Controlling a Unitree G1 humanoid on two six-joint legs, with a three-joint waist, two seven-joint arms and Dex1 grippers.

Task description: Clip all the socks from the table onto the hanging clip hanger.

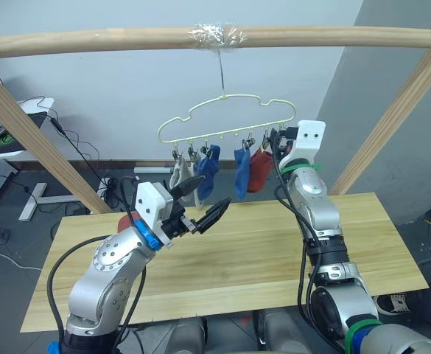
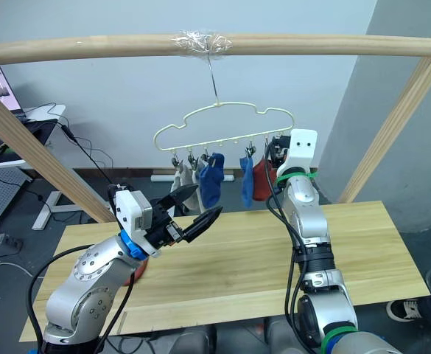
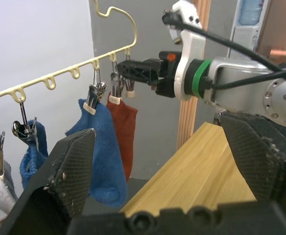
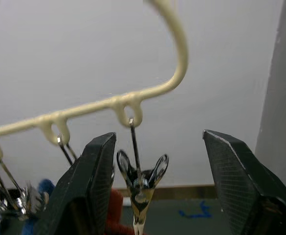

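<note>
Both grippers stand with jaws spread and nothing between them: our left gripper (image 1: 200, 203) hovers over the table (image 1: 274, 251), and our right gripper (image 4: 155, 196) is raised to the end clip (image 4: 140, 188), which hangs empty between its fingers. We count five socks hung on the clip hanger (image 1: 230, 125): two light grey, two blue socks (image 1: 242, 173) and one rust-red sock (image 3: 122, 132). One rust-red sock (image 1: 124, 221) seems to remain, behind our left arm. Each clipped sock hangs long axis vertical, toe downward.
</note>
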